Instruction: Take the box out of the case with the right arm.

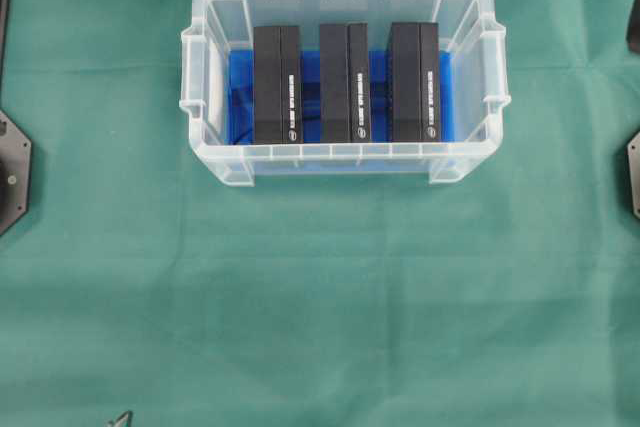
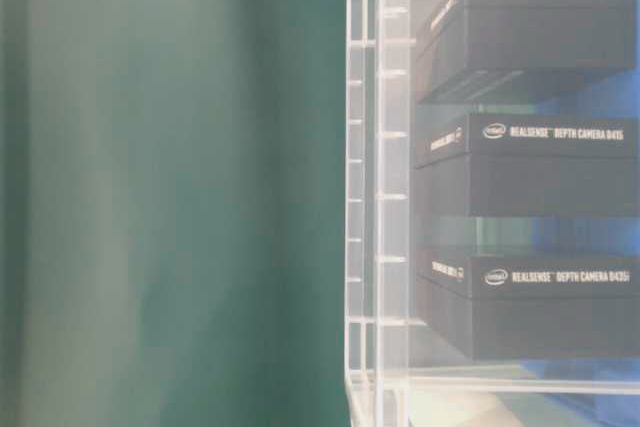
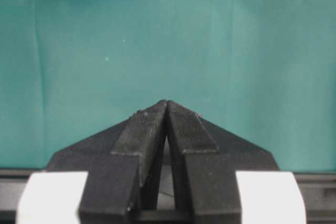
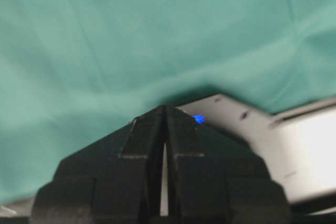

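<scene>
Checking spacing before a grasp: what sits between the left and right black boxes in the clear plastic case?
A third black box, standing between the left black box and right black box, with blue-bottomed gaps either side, seen overhead.

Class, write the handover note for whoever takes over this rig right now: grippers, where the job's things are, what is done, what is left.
Left gripper: shut, empty, over bare green cloth.
Right gripper: shut, empty, also over cloth, away from the case.
Case: on the cloth at the far middle of the overhead view, holding three black boxes side by side: left box, middle box, right box.
Done: nothing; no box is out.
Left: open the right gripper, reach into the case, grip one box, lift it out.
</scene>
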